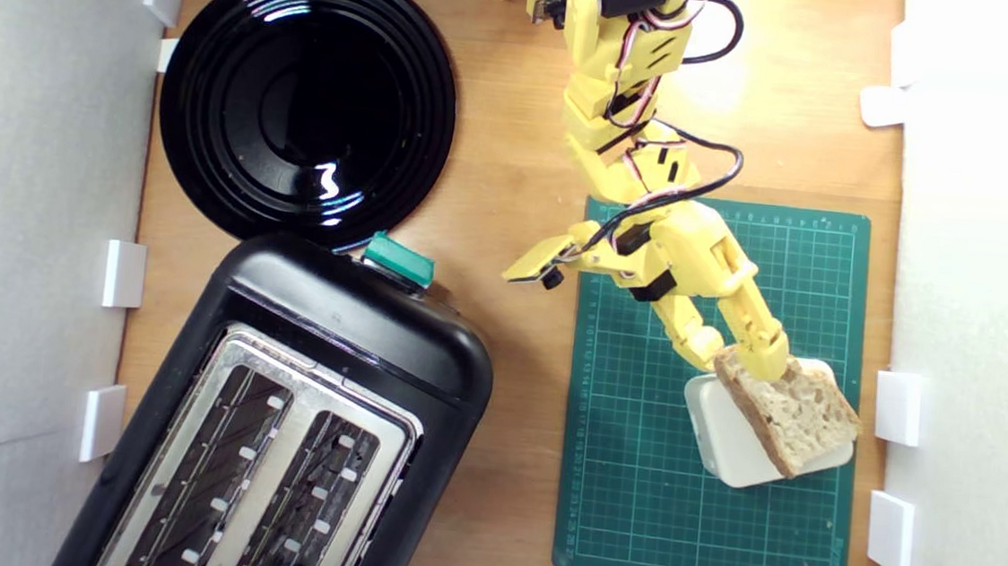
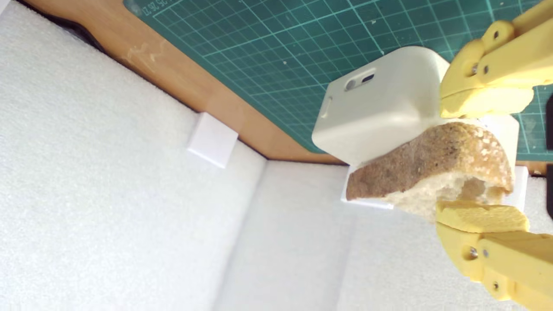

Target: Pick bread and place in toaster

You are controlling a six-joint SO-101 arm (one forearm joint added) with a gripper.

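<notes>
The bread [image 1: 795, 414] is a wedge-shaped slice with a brown crust, lying on top of a cream-white box [image 1: 725, 440] on the green mat at the exterior view's right. My yellow gripper [image 1: 736, 360] is open around the slice's near end. In the wrist view the fingers are on either side of the bread [image 2: 432, 164], and the gripper [image 2: 479, 160] is not yet shut on it. The black toaster [image 1: 355, 343] lies at the lower left of the exterior view, both slots facing up and its green lever knob [image 1: 398, 258] toward the plate.
A glossy black plate [image 1: 307, 101] sits at the upper left, touching the toaster's end. The green cutting mat [image 1: 630, 509] covers the right part of the wooden table. White foam walls [image 1: 975, 356] with small white brackets line both sides. The white box [image 2: 376, 112] is under the bread.
</notes>
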